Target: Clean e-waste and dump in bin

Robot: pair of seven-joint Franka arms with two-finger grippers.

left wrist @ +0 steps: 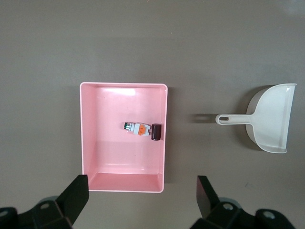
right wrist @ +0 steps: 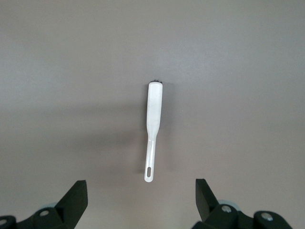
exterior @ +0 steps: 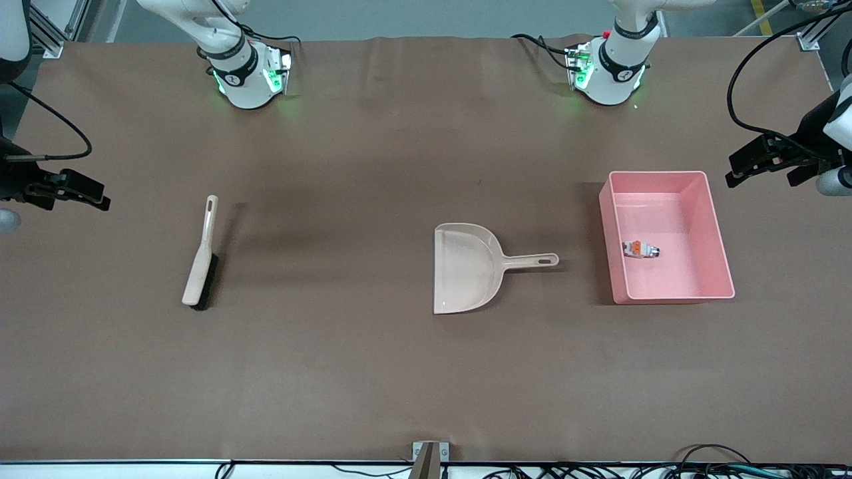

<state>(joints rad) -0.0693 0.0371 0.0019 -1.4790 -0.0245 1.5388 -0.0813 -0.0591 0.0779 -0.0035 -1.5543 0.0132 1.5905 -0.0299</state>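
E-waste (left wrist: 143, 129) already lies in the pink bin (exterior: 717, 246), white part touching black block, so your sweeping looks done. Keep left gripper (left wrist: 142, 198) (over the table's left-arm end) and right gripper (right wrist: 140, 200) (above the brush (right wrist: 153, 125)) wide open, empty, clear of the dustpan (exterior: 469, 266).

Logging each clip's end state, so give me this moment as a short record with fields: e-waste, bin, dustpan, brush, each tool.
e-waste: white part and black block side by side in the bin
bin: pink tub, toward the left arm's end of the table
dustpan: empty, flat on the table beside the bin
brush: on the table toward the right arm's end
left tool: open, empty, up over the bin's edge
right tool: open, empty, up over the table beside the brush handle
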